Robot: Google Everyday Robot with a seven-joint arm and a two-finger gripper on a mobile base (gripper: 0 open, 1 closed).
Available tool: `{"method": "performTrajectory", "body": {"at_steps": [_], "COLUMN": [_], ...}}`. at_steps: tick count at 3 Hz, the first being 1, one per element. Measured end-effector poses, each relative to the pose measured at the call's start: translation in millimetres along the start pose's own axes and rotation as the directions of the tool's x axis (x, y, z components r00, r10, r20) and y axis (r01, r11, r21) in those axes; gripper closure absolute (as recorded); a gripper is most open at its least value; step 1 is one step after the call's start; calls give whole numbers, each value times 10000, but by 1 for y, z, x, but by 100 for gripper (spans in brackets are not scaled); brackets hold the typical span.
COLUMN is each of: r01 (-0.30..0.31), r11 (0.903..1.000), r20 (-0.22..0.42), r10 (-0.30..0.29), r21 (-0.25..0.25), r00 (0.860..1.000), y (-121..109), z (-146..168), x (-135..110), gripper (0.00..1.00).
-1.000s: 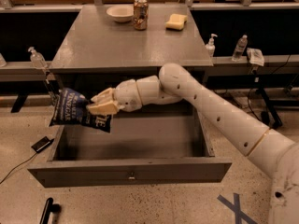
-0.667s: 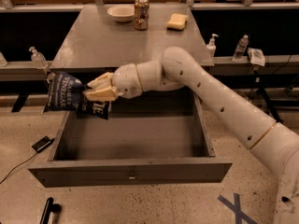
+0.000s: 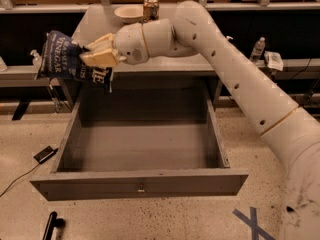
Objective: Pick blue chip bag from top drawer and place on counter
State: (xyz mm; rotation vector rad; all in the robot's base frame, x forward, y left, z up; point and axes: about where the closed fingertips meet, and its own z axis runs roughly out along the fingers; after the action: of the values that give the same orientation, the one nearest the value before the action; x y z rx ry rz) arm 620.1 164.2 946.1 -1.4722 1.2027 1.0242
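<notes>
The blue chip bag [image 3: 65, 60], dark navy foil with white lettering, hangs in the air beyond the left edge of the counter [image 3: 95, 24], above the left wall of the top drawer. My gripper [image 3: 98, 57] is shut on the bag's right end, above counter height near the counter's front left corner. The top drawer [image 3: 140, 181] is pulled wide open below, and its grey inside holds nothing that I can see. My white arm reaches in from the lower right across the counter's front.
On the counter's far end stand a pale bowl [image 3: 128, 13] and a can [image 3: 150, 9]. Bottles [image 3: 257, 48] sit on a side ledge to the right. A small black device [image 3: 45, 154] with a cable and a black tool [image 3: 50, 224] lie on the floor to the left.
My gripper has lifted the blue chip bag up from just above the drawer to above counter height.
</notes>
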Motion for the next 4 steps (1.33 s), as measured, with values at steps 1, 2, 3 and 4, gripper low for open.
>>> {"method": "performTrajectory", "body": {"at_steps": [1, 2, 3, 4], "r01": [-143, -618, -721, -831], "r11": [9964, 9722, 9379, 9395], "r20": [14, 176, -249, -168], "r10": [142, 593, 856, 940], "r21": [835, 2258, 3395, 3324], "r00": [9999, 9981, 9960, 9954], "y": [-18, -45, -60, -67], "z": [-15, -24, -29, -29], "x": [-28, -31, -12, -9], "gripper": [100, 100, 100, 100]}}
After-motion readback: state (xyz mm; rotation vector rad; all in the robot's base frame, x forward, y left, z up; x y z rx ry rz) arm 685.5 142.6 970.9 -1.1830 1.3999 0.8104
